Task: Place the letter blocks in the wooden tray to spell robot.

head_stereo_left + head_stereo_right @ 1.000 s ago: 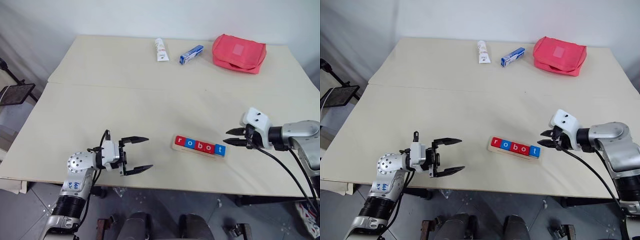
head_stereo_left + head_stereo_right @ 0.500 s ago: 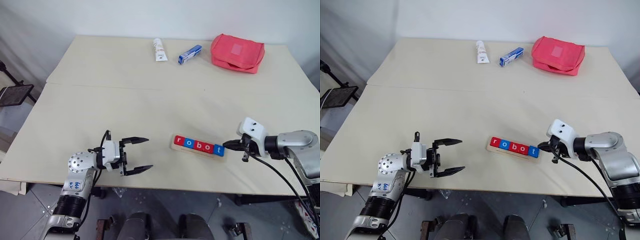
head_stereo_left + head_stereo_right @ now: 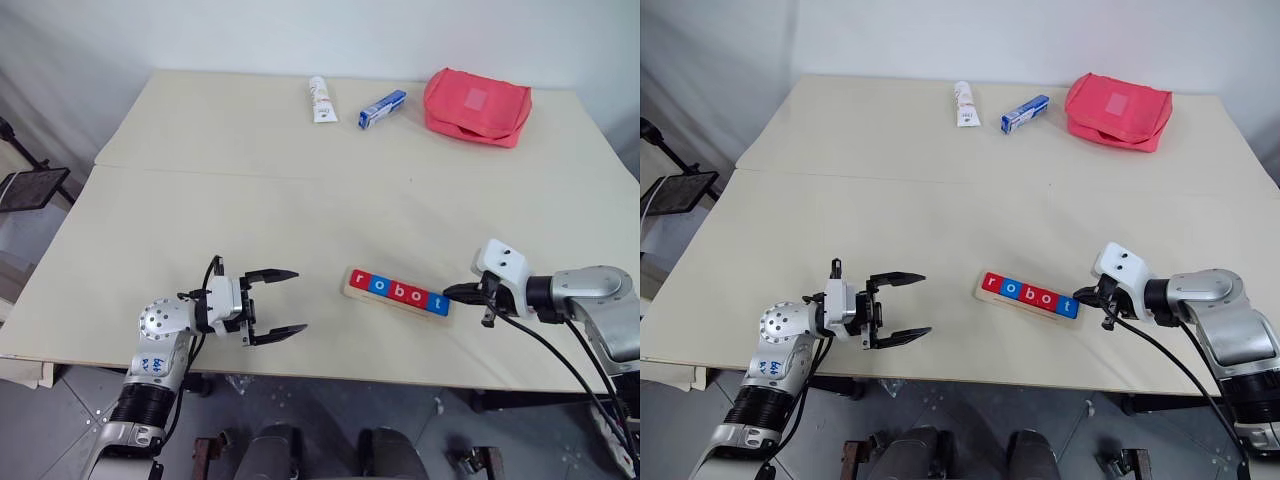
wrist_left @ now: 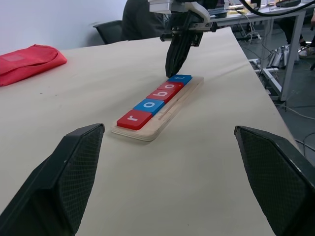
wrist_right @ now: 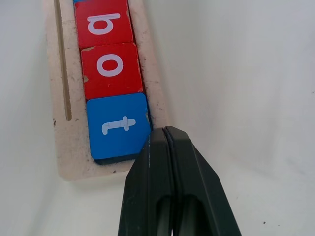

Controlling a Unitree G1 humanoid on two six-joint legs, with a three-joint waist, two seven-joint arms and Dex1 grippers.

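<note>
Right gripper point(image 3: 1081, 296) closed, empty, tips at letter blocks point(image 3: 1030, 294) end.

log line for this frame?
blocks: spell robot in tray | right pincer: shut, at t block | left pincer: open, empty

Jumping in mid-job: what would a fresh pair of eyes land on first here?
First, the five letter blocks lined up in the wooden tray near the table's front edge, reading "robot" in red and blue. Next, the right gripper, shut, with its tip right at the blue t block at the tray's end. The left gripper hangs open on the tray's other side, and a red pouch sits at the far edge.
</note>
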